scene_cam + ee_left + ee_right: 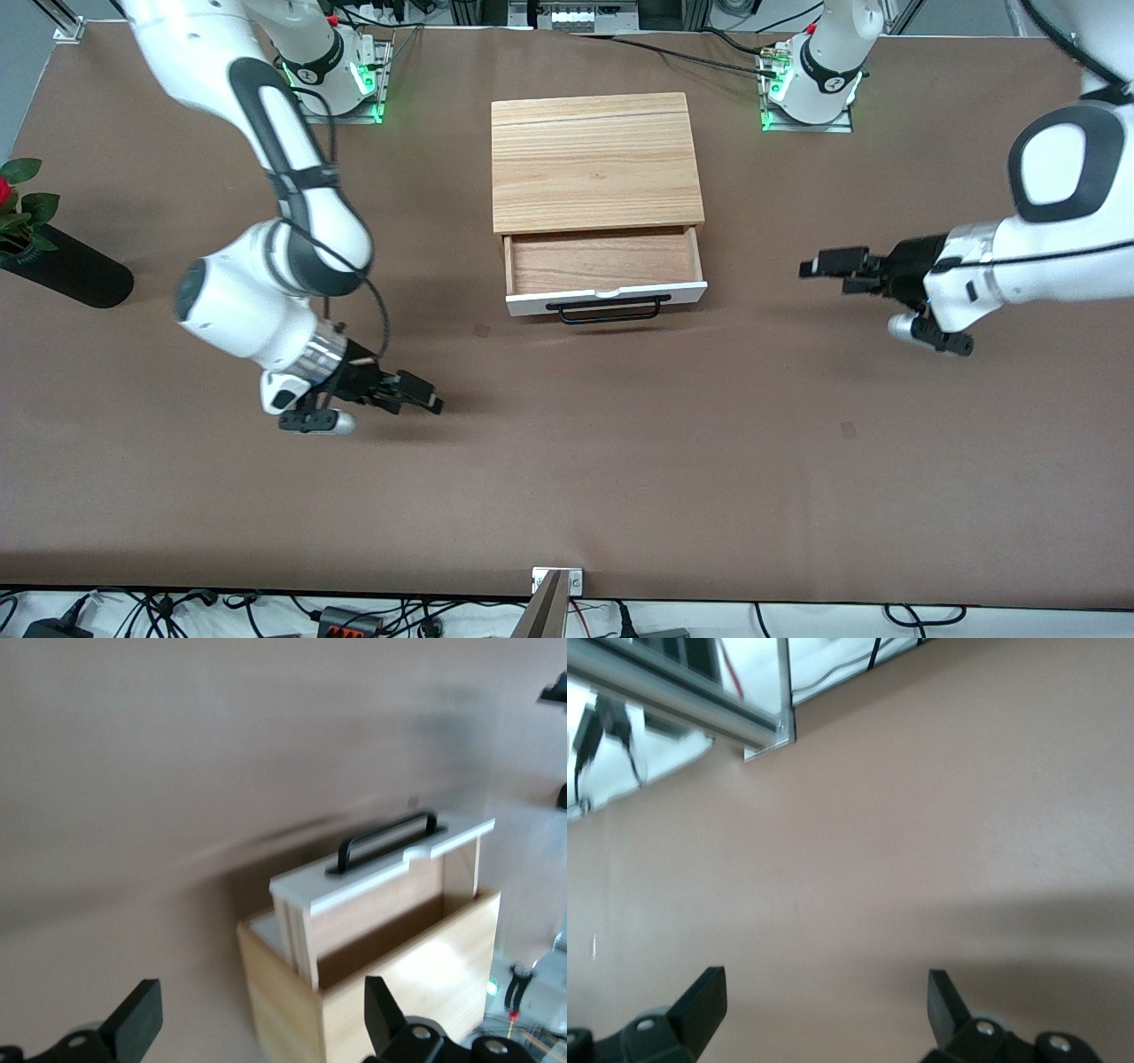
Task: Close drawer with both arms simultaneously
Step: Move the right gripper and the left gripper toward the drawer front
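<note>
The drawer [606, 299] stands pulled out of the light-wood box [595, 164] toward the front camera, with its white front panel and black bar handle [607, 310] showing and its wood bottom bare. My left gripper [828, 273] is open and empty above the table, toward the left arm's end, level with the drawer. Its wrist view shows the drawer [381, 873] and handle [385, 840] ahead of the open left gripper [260, 1010]. My right gripper [416, 400] is open and empty over the table, toward the right arm's end. Its wrist view shows only bare table ahead of the right gripper [824, 997].
A black vase with a red rose [62, 266] lies at the right arm's end of the table. A metal bracket [556, 580] sits at the table edge nearest the front camera. An aluminium frame [700, 704] shows past the table edge in the right wrist view.
</note>
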Motion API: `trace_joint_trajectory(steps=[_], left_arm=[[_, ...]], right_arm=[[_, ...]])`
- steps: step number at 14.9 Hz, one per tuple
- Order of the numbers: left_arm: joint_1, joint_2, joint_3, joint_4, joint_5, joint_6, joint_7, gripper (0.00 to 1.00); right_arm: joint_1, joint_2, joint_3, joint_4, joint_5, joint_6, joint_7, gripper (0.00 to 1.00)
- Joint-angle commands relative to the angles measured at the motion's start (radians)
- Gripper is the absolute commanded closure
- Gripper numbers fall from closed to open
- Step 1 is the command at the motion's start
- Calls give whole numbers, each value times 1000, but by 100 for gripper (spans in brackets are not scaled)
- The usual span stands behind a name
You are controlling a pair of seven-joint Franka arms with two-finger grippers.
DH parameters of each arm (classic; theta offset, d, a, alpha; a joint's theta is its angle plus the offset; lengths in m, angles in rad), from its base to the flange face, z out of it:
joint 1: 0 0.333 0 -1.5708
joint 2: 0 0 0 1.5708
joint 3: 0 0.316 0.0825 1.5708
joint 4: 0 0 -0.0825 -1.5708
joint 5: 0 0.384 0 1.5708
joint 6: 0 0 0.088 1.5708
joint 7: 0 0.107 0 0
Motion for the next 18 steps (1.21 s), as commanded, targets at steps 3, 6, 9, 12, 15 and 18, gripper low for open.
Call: trace_joint_trajectory(steps=[3, 6, 9, 12, 15, 18], left_arm=[[-8, 66, -101, -54, -62, 219, 37, 0], [-8, 129, -147, -77, -158, 297, 130, 0], [-11, 152, -171, -148, -253, 346, 222, 0], [-13, 163, -205, -180, -286, 348, 229, 0], [-17, 191, -214, -186, -286, 343, 232, 0], [-20, 207, -219, -183, -287, 351, 232, 0]], right_arm=[[62, 46, -1, 26, 23, 40, 43, 0], [61, 46, 11, 29, 26, -152, 41, 0], [13, 48, 11, 78, 32, -432, 37, 0], [-21, 54, 11, 121, 72, -604, 34, 0], [-19, 80, 11, 144, 84, -626, 35, 0], [-15, 114, 27, 173, 139, -632, 43, 0]])
